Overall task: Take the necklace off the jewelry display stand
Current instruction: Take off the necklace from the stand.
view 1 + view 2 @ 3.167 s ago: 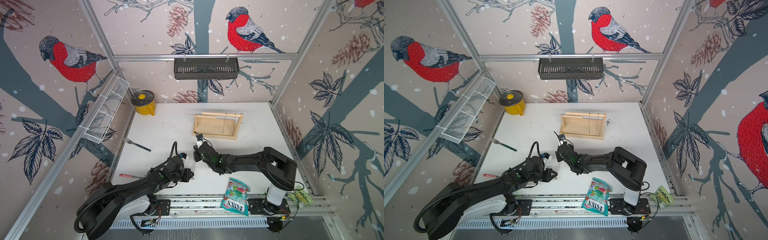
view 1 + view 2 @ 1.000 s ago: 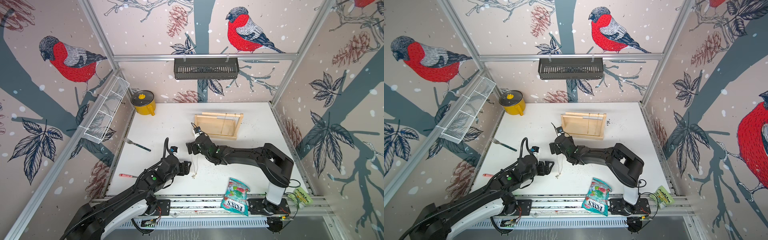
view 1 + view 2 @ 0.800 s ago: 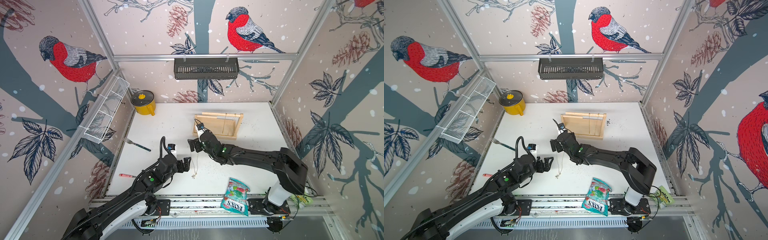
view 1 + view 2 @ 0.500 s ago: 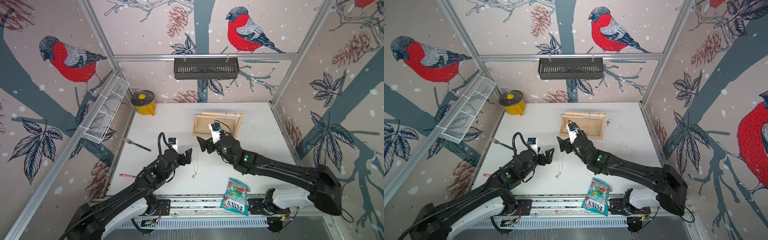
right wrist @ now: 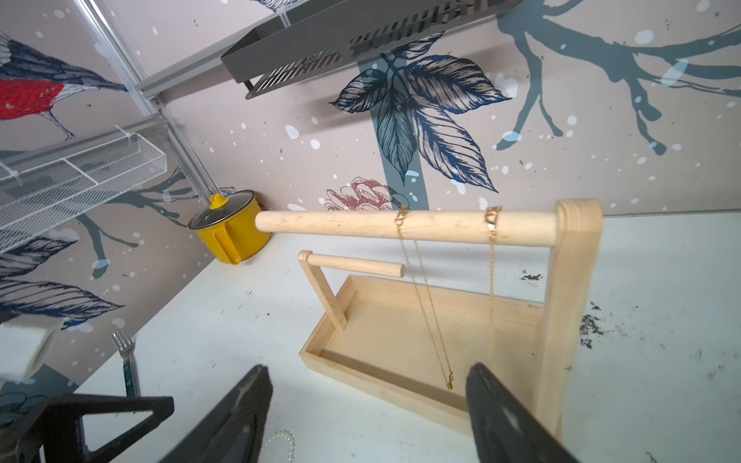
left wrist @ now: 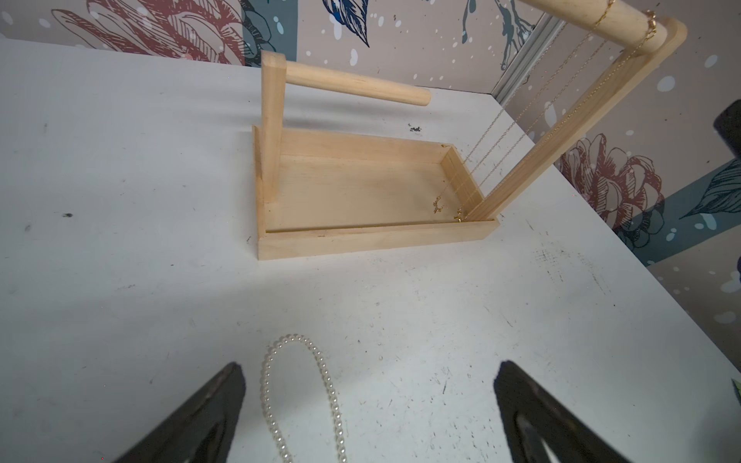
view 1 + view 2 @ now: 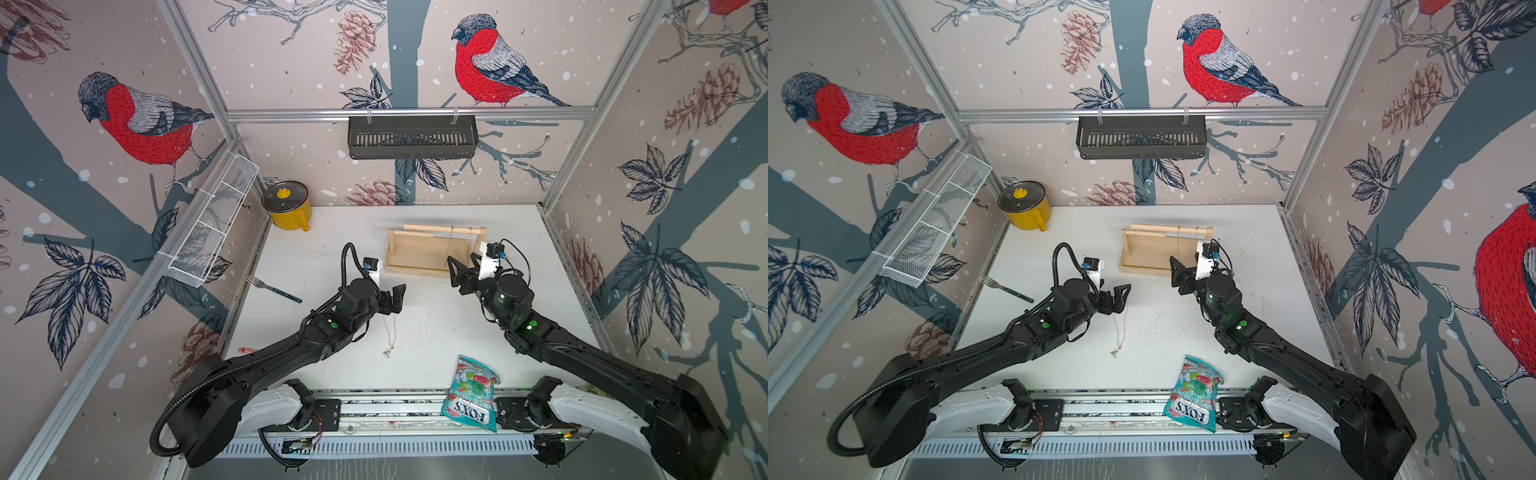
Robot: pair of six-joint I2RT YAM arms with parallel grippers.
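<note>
Your pearl necklace point(image 7: 389, 332) lies stretched out on the bench point(image 7: 436, 332), well apart from the stand point(image 7: 432, 253), so one piece looks to be off already. Its top loop sits close by the left fingers point(image 6: 208, 409), which are spread wide and hold nothing. If that arm swings low as it moves, a finger could hook the loop and drag the pearls across the bench. Two thin gold chains point(image 5: 425, 296) hang from the tall bar point(image 5: 328, 224) close to the post point(image 5: 569, 300), their charms down by the tray point(image 5: 349, 371). The right fingers point(image 5: 505, 421), parted and empty, face them from just in front of the tray. Most of the risk sits here. The chains hang near each other, so a wide closing could pinch both and tangle them. A closing on a single fine strand may let it slip through. Pulling toward yourself or downward, rather than sliding the loop along to the bar's free end, would probably tip or drag this light stand, or strain the chain at its clasp. Coming in too far to the post side could knock the post or the tray wall and shift everything. On the way out, a swinging charm might catch the short lower bar point(image 5: 355, 266).
</note>
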